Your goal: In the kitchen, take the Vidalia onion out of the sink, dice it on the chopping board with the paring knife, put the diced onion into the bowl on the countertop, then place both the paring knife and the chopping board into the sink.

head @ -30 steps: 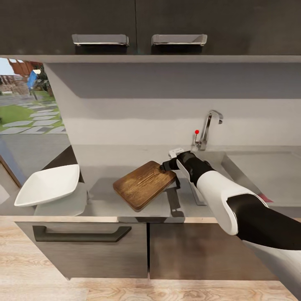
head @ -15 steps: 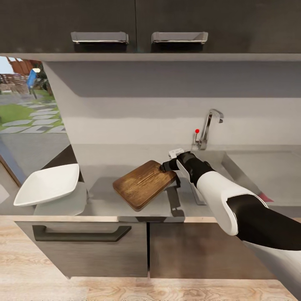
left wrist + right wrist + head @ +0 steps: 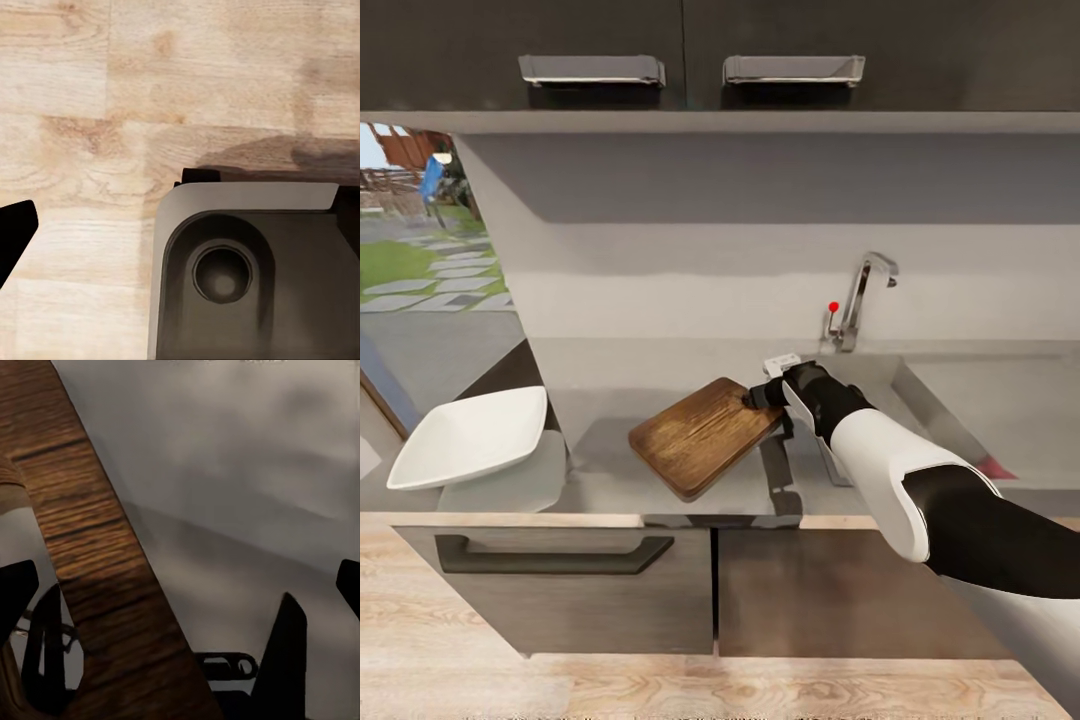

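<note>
Last step in hand: board [image 3: 703, 436] to sink [image 3: 970, 400]. Right gripper [image 3: 762, 396] pinching board's far-right corner, board tilted off tabletop [image 3: 610, 480]. Next: carry right, lower into basin (knife apparently there already). Left gripper: cannot tell.

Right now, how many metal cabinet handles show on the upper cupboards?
2: the left silver bar handle sits above the white squarish bowl side; the right silver bar handle sits above the curved chrome tap. More may lie outside the frame.

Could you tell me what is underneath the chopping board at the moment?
The chopping board is tilted, gripped at its corner by the right claw. Below it lie the grey countertop and the board's shadow; anything under its lower end is hidden.
</note>
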